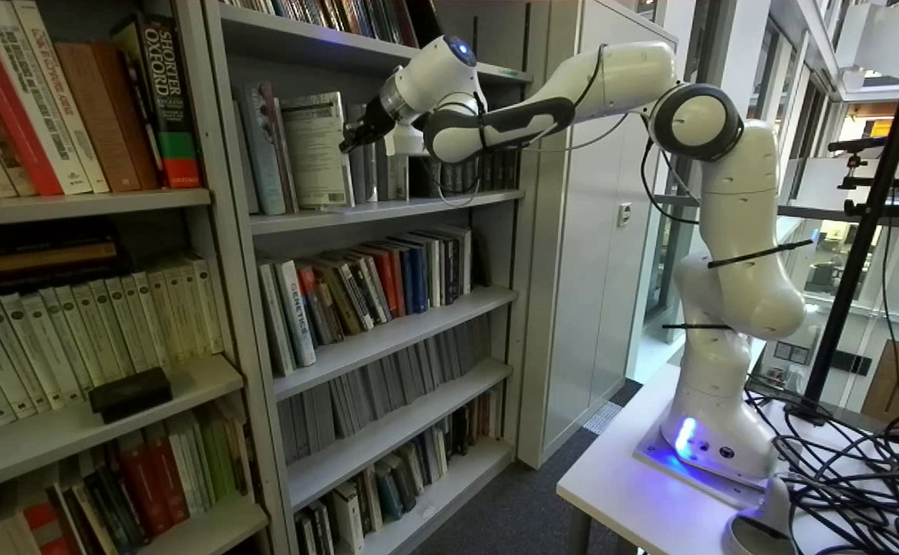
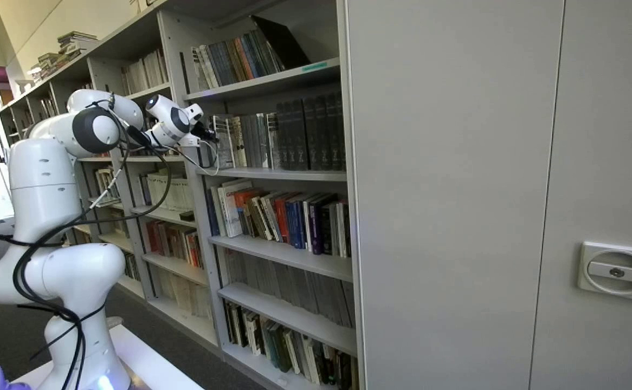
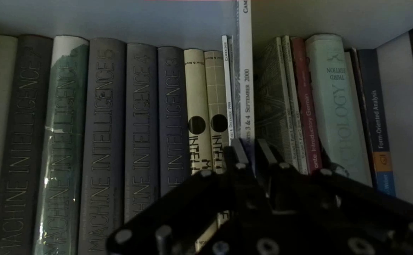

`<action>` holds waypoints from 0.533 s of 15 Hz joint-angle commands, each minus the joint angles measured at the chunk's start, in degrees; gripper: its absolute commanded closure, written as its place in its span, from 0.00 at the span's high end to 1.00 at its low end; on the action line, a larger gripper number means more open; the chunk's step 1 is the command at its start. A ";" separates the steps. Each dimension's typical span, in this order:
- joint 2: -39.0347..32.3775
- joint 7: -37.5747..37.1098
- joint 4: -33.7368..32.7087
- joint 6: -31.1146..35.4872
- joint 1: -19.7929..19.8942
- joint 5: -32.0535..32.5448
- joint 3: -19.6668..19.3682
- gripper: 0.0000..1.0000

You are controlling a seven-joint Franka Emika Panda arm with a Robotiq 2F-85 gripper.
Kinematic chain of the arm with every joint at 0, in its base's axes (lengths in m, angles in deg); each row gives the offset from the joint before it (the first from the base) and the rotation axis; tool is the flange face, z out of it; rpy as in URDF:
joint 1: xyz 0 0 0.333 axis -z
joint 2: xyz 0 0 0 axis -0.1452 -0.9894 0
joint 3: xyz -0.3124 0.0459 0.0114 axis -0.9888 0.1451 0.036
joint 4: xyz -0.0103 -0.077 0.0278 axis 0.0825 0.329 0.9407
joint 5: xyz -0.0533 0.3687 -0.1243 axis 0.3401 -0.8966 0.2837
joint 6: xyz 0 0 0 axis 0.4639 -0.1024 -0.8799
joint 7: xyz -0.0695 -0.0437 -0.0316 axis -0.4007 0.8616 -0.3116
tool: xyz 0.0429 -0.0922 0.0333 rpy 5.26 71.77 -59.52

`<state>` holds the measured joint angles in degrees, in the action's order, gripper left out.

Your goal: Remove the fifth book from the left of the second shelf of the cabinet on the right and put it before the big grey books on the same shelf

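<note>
Gripper (image 3: 251,146) seemingly pinches a white-spined book (image 3: 246,71) on the second shelf (image 1: 419,206)

Cabinet (image 1: 502,250) looks like painted metal, smooth, matt. Arm shell (image 1: 736,212) is smooth, slightly glossy. Green book jacket (image 3: 63,124) shines like plastic film. Gripper (image 3: 250,144) is matt, pins (image 3: 124,236) look metal. Carpet (image 1: 496,489) looks rough.
</note>
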<state>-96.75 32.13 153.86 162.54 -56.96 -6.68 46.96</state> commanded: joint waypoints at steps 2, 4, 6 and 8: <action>6.35 -7.33 6.03 -1.23 -1.63 6.03 -0.78 0.03; 8.00 -10.01 7.69 -1.48 -1.87 8.39 -0.52 0.03; 9.66 -12.30 8.98 -1.38 -2.18 10.56 -0.13 0.03; 11.03 -15.16 9.53 -1.85 -2.35 14.19 -0.04 0.03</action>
<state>-91.07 21.47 159.93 162.25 -58.33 1.83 47.03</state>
